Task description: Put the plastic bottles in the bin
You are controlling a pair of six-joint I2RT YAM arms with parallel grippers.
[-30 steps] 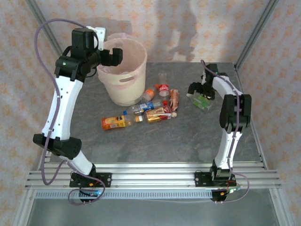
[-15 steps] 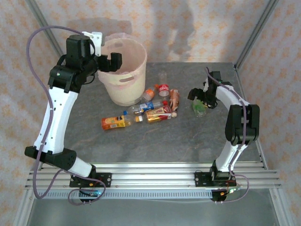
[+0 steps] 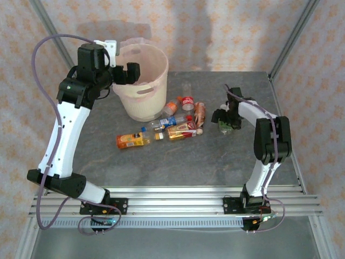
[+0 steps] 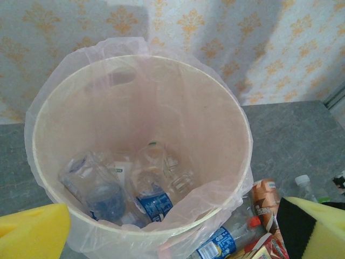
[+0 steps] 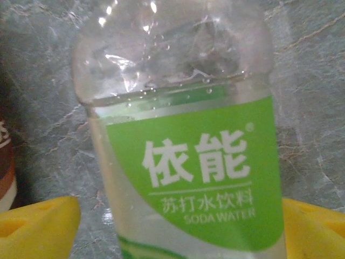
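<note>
**Bottle-clearing task, mid-course, read left to right.** The left gripper [image 3: 131,73] hangs over the bin [image 3: 141,97] with its jaws spread wide and nothing between them. Directly below those jaws, in the left wrist view, we see several plastic bottles [image 4: 153,202] lying on the bin's floor. Beyond the jaws, toward the right arm, a cluster of loose bottles [image 3: 178,121] lies on the table [image 3: 161,167] just beside the bin, and an orange-labelled bottle [image 3: 131,141] lies a little apart from them.

Farther right, well apart from the bin, the right gripper [image 3: 225,121] is lowered over a green-labelled bottle [image 5: 194,178] that lies on the table. In the right wrist view this bottle sits squarely between the jaws. One yellow pad [image 5: 38,226] stands off from the bottle wall with a strip of table showing between them, and the other pad sits just beside the opposite wall. We read these jaws as released and astride the bottle, not yet clamped on it.

We judge the step in hand to be the pick of the green-labelled bottle. The next move calls for both pads to close firmly on the label band, then a lift and a carry across to the bin's mouth
</note>
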